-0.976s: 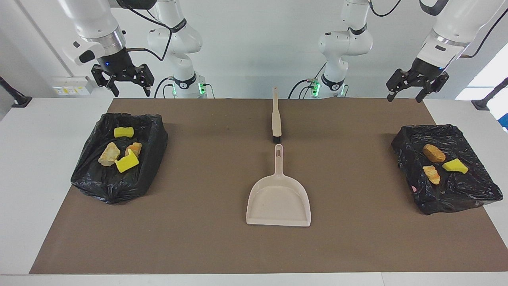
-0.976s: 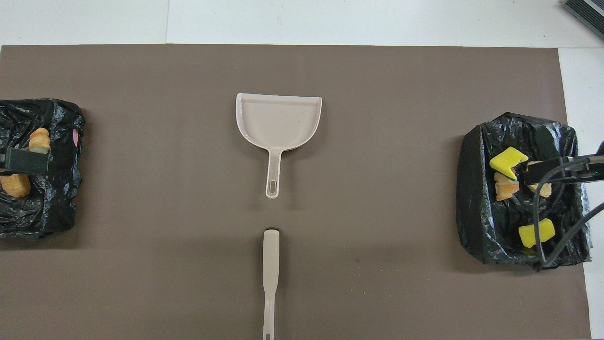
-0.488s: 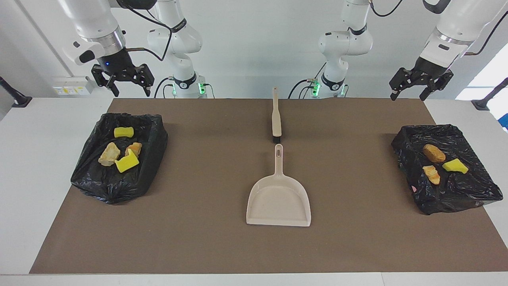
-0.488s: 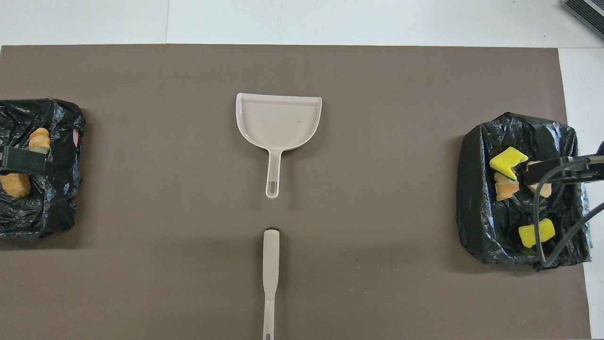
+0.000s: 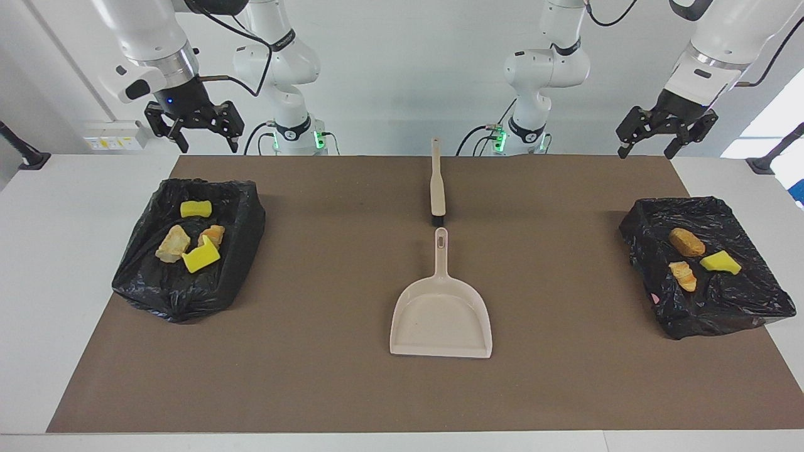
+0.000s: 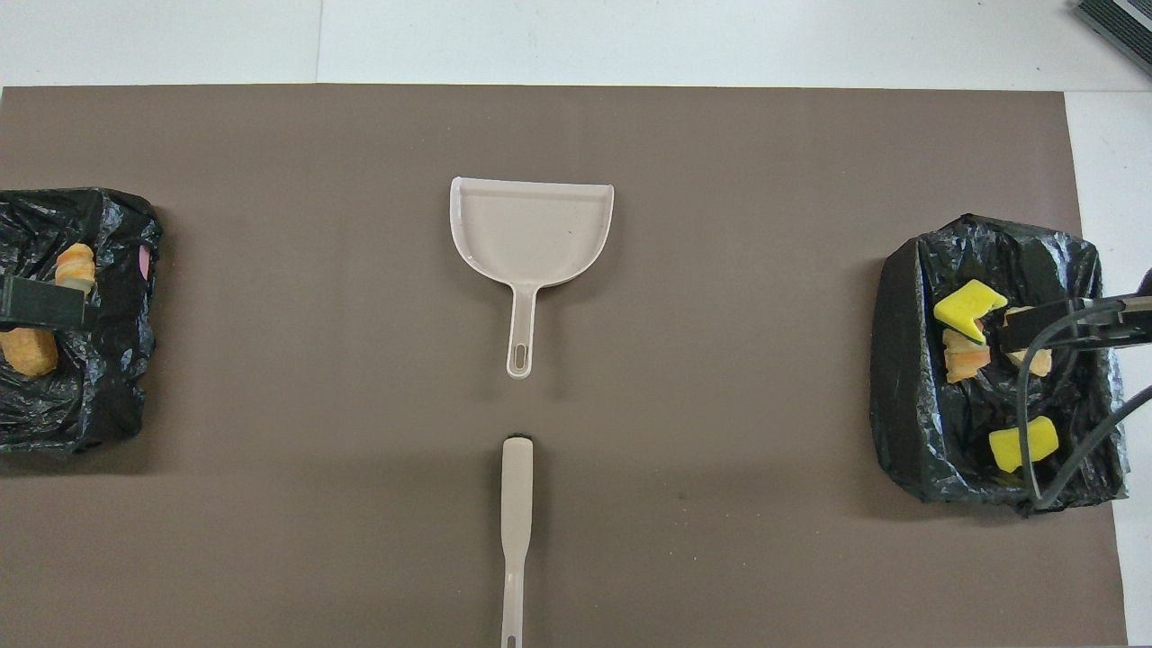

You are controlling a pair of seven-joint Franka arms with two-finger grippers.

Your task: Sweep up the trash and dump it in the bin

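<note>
Left gripper lifted a little higher, right gripper unmoved, both wide and empty; trash in bins, sweeping apparently finished.

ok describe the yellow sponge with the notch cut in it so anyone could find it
Start at the black-lined bin at the right arm's end of the table, the one holding four scraps. The notched sponge is the bright yellow piece farthest from the robots, touching two tan bread-like chunks. The bin's other yellow sponge is a plain rounded block lying apart, nearer the robots.
</note>
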